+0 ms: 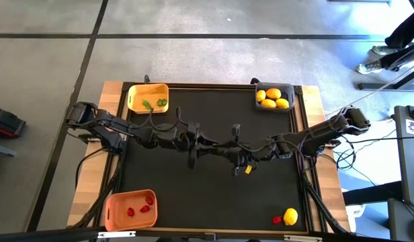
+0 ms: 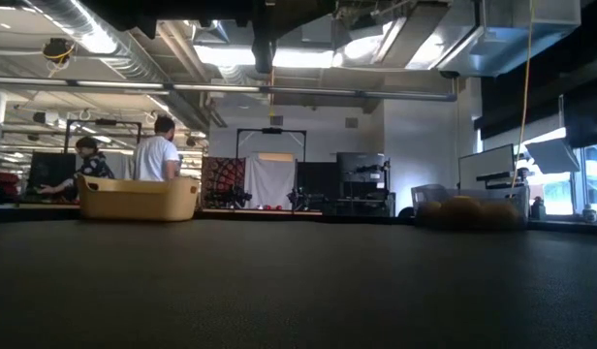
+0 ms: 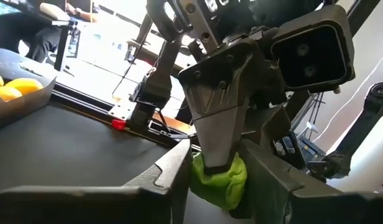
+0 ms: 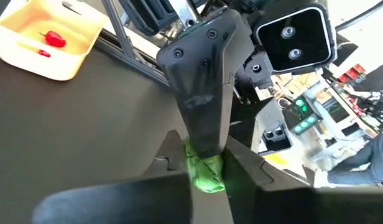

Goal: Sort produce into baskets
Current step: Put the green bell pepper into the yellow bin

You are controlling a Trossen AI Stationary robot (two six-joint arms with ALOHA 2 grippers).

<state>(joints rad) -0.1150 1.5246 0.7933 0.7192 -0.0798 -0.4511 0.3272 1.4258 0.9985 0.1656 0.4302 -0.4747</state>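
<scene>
The green piece (image 3: 219,180) hung above the middle of the table (image 1: 214,202), at the point where both arms met. It sat between the fingers of the left gripper (image 3: 220,194) and those of the right gripper (image 4: 207,179). Each pair appeared narrowed onto it from opposite sides, left and right. The piece was soft-looking and lumpy, with no clear long axis. The yellow basket (image 1: 132,94), already holding green pieces (image 1: 154,103), lay at the far left, so the left arm was judged the nearer carrier. The move ahead therefore turned on the right fingers letting go first. The grey basket (image 1: 258,106) with lemons (image 1: 273,98) stood at the far right, and the orange basket (image 1: 109,210) with red pieces (image 1: 141,208) at the near left. One loose lemon (image 1: 290,216) and a red piece (image 1: 277,219) lay touching at the near right. Only the wrist views showed the held piece; from above it was hidden by the grippers. The low view showed neither piece nor fingertips, only two baskets and people in the room behind.
</scene>
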